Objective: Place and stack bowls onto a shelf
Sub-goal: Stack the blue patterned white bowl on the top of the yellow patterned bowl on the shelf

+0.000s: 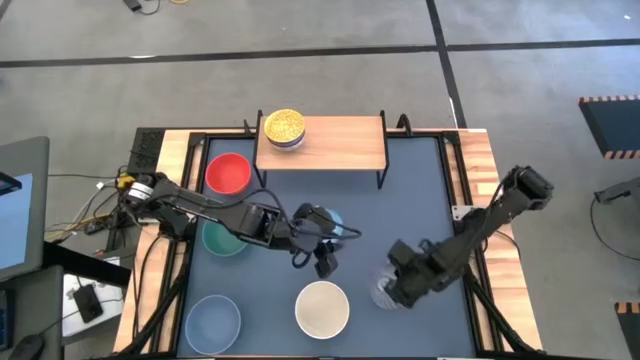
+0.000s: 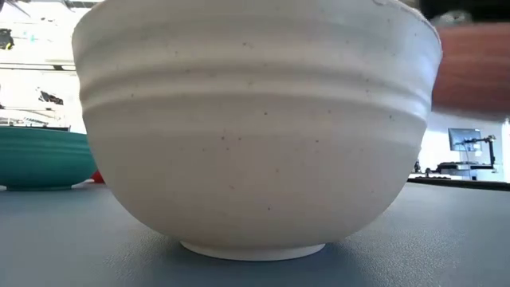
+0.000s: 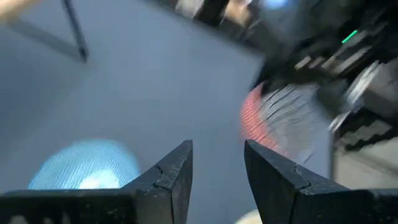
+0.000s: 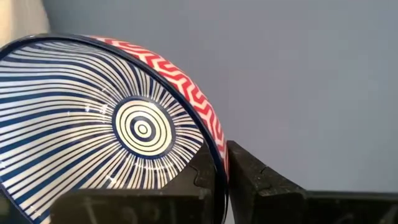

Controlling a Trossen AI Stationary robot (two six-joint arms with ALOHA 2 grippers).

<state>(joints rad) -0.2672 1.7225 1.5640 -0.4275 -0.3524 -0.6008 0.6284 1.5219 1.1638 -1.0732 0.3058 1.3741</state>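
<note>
The right gripper (image 4: 217, 177) pinches the striped bowl (image 4: 106, 124) by its rim, one finger inside and one outside, to lift it toward the shelf (image 1: 325, 143). The left gripper (image 3: 217, 180) waits half open nearby.

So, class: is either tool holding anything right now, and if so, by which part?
The right tool pinches the striped bowl by its rim, one finger inside, one outside. The left tool is open above the table and holds nothing.
</note>
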